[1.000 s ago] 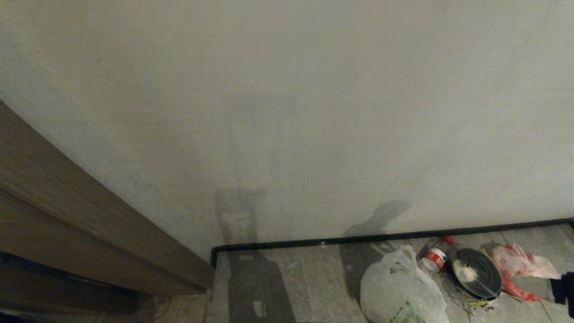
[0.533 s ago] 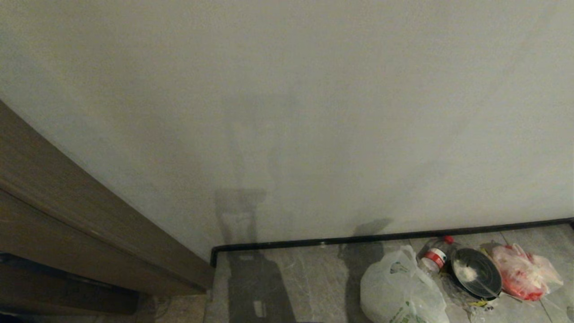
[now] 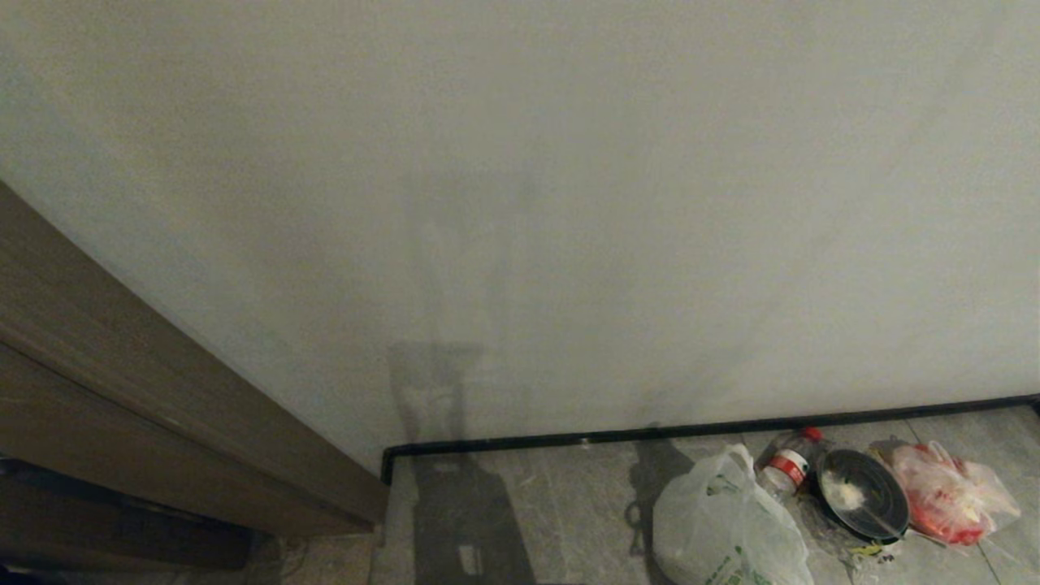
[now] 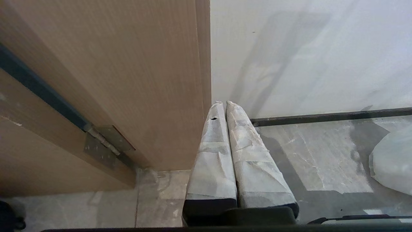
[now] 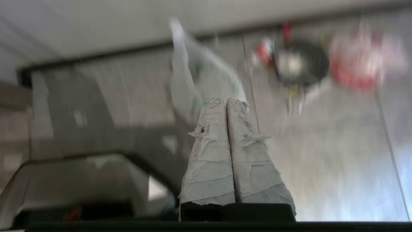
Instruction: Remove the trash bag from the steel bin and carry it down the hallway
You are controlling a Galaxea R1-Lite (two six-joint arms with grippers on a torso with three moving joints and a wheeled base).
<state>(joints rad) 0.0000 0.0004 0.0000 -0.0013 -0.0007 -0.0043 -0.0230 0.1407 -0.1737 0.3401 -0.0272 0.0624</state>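
**Trash bag on the hallway floor, both grippers closed and empty**

Head view: the trash bag (image 3: pixel 723 528) sits on the grey tiled floor (image 3: pixel 561 504) near the black baseboard (image 3: pixel 691 428), just beside a plastic bottle (image 3: pixel 786 465), a black bowl (image 3: pixel 863 496) and a red-and-white bag (image 3: pixel 951 491). Bare tile lies between the bag and the brown door frame (image 3: pixel 162 406); the wall (image 3: pixel 520 203) closes the far side. Neither arm shows here. Left wrist view: the left gripper (image 4: pixel 222 102), fingers pressed together, beside the door frame's edge. Right wrist view, blurred: the right gripper (image 5: pixel 223 99), fingers together and holding nothing, points toward the bag.
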